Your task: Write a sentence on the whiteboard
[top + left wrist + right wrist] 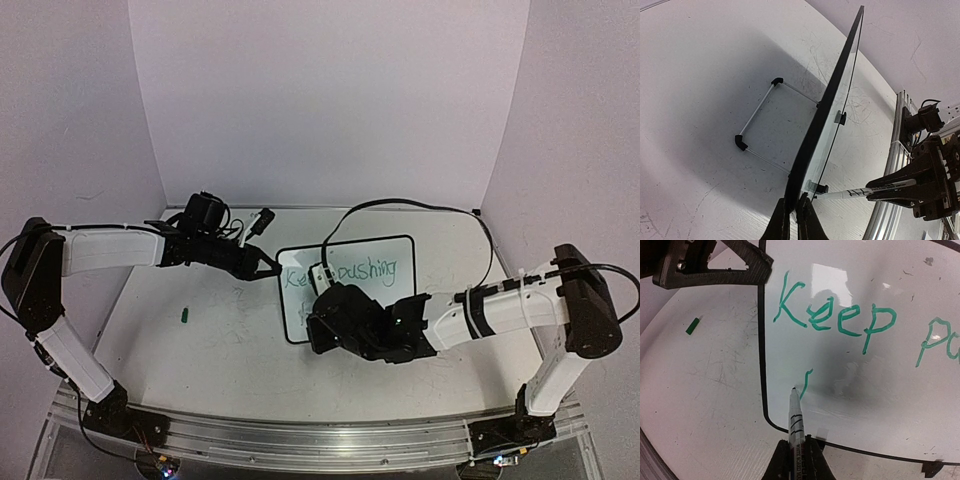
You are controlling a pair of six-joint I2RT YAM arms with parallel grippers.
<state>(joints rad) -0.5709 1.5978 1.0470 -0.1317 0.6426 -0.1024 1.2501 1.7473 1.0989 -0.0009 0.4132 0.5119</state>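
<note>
Across the middle of the scuffed white table (200,350), between the two arms, the small rectangular whiteboard (298,315) with a thin black rim was propped at a tilt on a thin wire stand (757,112) with black corner pieces. Its left edge was pinched by the left gripper (792,215), whose jaws were pressed together on the rim. A white marker (796,415) with black bands was clamped in the right gripper (800,452), its tip set against the board just below the word "Keep". The green handwritten sentence (837,317) was seen only in part: "Keep pushing" on the upper line and a single short stroke beneath it. A small green cap-shaped piece (185,315) was seen lying on the table, well apart from the board, to its left.
</note>
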